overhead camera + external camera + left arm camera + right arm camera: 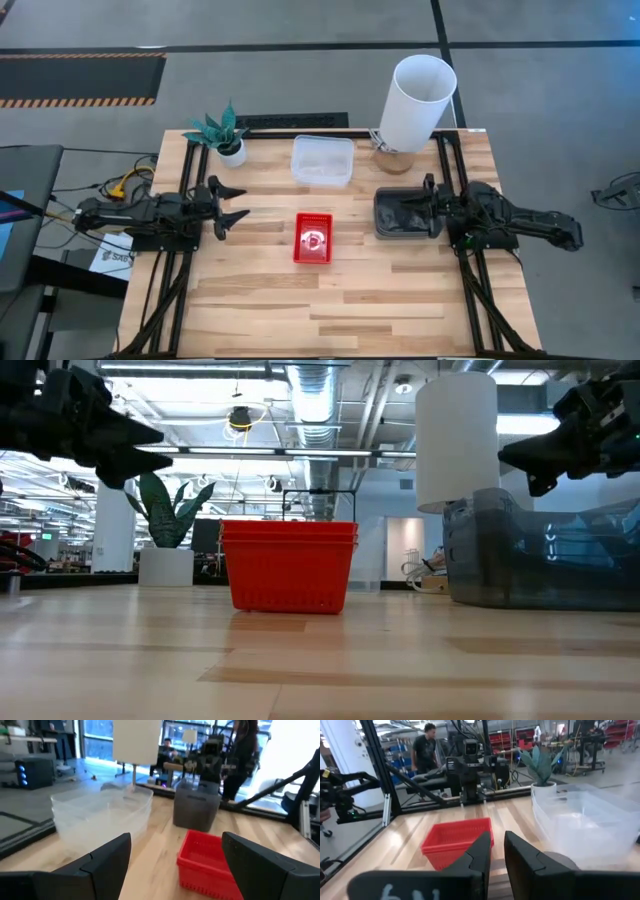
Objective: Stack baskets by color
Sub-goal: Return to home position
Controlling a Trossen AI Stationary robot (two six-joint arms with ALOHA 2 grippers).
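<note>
Three stacks of baskets stand on the wooden table. The red stack (313, 238) (290, 565) is in the middle, the clear stack (323, 160) (100, 812) lies toward the far edge, and the smoky dark grey stack (405, 213) (540, 555) is at the right. My left gripper (240, 202) (175, 845) hovers open at the table's left side, pointing level toward the red stack. My right gripper (424, 205) (497, 837) points level over the dark stack's right part. Its fingers are almost together with nothing between them.
A tall white cylinder (418, 100) stands at the far right on a brown base. A small potted green plant (222, 135) is at the far left. Bare wood (330, 310) runs along the near half of the table. People stand in the room behind.
</note>
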